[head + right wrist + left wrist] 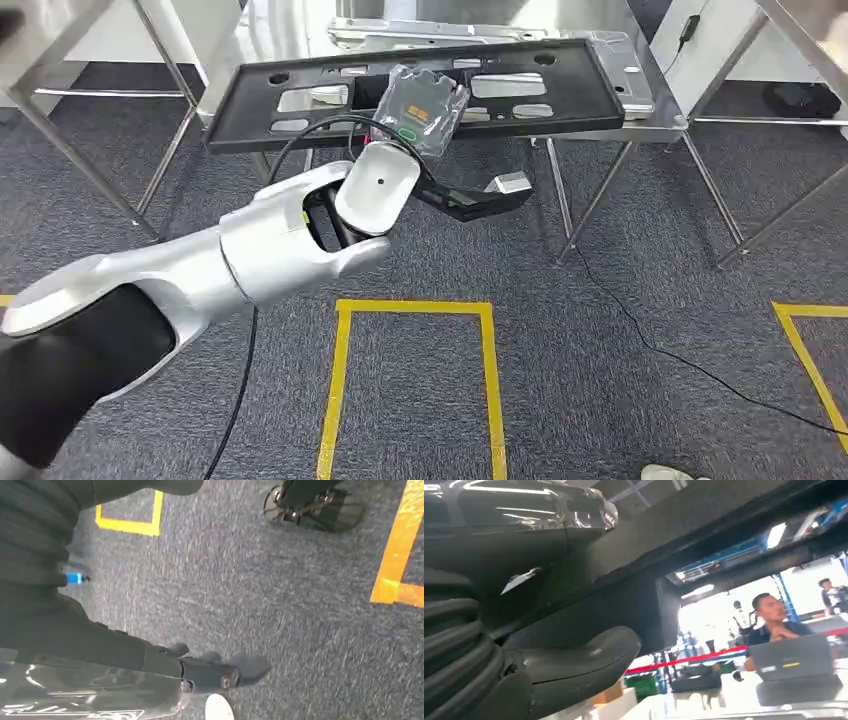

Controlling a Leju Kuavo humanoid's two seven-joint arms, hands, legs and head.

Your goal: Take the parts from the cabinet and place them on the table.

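My left hand (pixel 455 195) reaches out to the front edge of the metal table (pixel 655 75). It is wrapped in clear plastic and holds the front edge of a black slotted panel (pixel 250 105) on the table. In the left wrist view the plastic (pixel 534 505) shines close above the thick thumb (pixel 574 660), under the panel's dark underside (pixel 704 525). My right hand (pixel 200 670) hangs low over the carpet, with clear plastic wrapped along its dark fingers (pixel 215 675).
Silver sheet-metal parts (pixel 620 60) lie behind the black panel. The table's thin legs (pixel 600 200) stand on grey carpet with yellow tape squares (pixel 415 310) and a black cable (pixel 680 360). A person sits at a laptop (pixel 791 657) far beyond the table. A white shoe (pixel 675 472) shows at the lower edge.
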